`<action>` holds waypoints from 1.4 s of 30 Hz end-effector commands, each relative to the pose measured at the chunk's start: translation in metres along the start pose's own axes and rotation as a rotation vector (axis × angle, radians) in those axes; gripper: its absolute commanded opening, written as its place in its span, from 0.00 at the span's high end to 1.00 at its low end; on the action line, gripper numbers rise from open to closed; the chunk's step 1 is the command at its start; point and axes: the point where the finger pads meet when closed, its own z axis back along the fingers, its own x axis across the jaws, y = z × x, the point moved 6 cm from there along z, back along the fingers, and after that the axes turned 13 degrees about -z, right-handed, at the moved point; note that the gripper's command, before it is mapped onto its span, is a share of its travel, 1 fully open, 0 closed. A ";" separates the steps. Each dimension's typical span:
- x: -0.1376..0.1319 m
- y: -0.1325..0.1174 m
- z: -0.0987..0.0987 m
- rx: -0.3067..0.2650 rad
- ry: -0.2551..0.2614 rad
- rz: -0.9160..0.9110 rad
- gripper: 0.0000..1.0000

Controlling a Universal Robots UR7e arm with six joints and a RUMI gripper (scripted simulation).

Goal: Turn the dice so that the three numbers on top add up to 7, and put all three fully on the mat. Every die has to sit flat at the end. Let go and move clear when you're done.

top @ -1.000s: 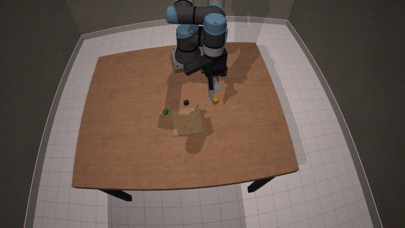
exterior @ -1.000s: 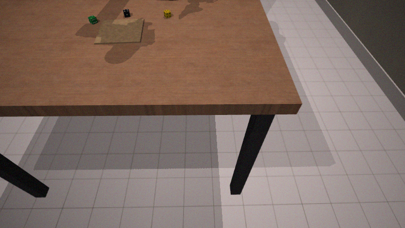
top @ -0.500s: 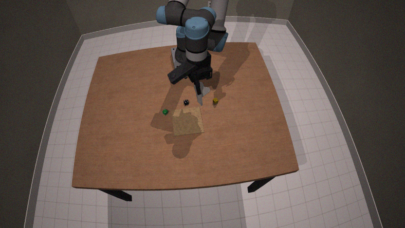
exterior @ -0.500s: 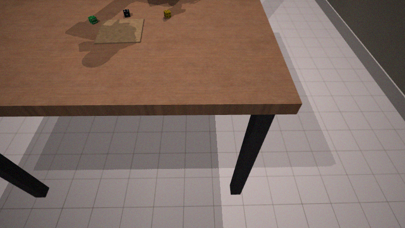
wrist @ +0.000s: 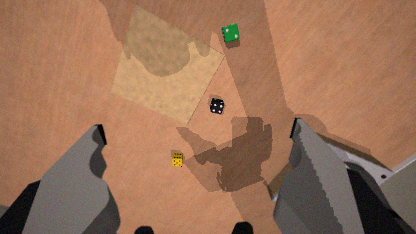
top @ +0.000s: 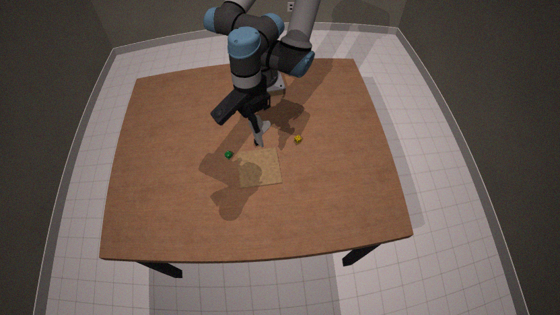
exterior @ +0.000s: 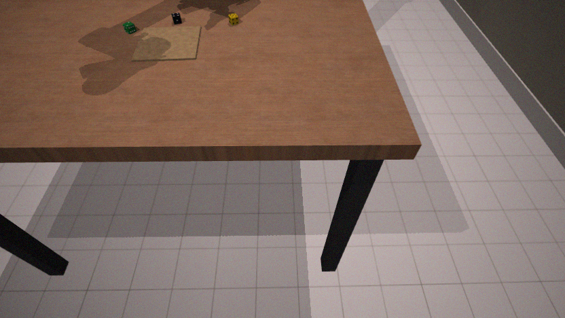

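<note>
Three dice lie on the wooden table, all off the tan mat point(top: 259, 167). The green die point(top: 228, 154) sits just off the mat's left far corner; it also shows in the wrist view point(wrist: 230, 33). The yellow die point(top: 297, 138) lies to the right of the mat, and in the wrist view point(wrist: 177, 159). The black die point(wrist: 216, 106) rests close to the mat's far edge point(wrist: 167, 80); in the top view the fingers hide it. It shows in the exterior view point(exterior: 176, 18). My gripper point(wrist: 199, 122) is open and empty, high above the black die.
The arm's base point(top: 276, 84) stands at the back of the table. Its shadow falls across the mat and the table to the left.
</note>
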 end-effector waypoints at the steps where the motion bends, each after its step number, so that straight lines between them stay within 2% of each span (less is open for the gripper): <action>1: 0.008 0.023 -0.001 -0.007 0.010 0.087 0.00; 17: 0.031 0.065 -0.003 -0.005 0.013 0.250 0.00; 42: 0.033 0.068 -0.003 -0.004 0.013 0.265 0.00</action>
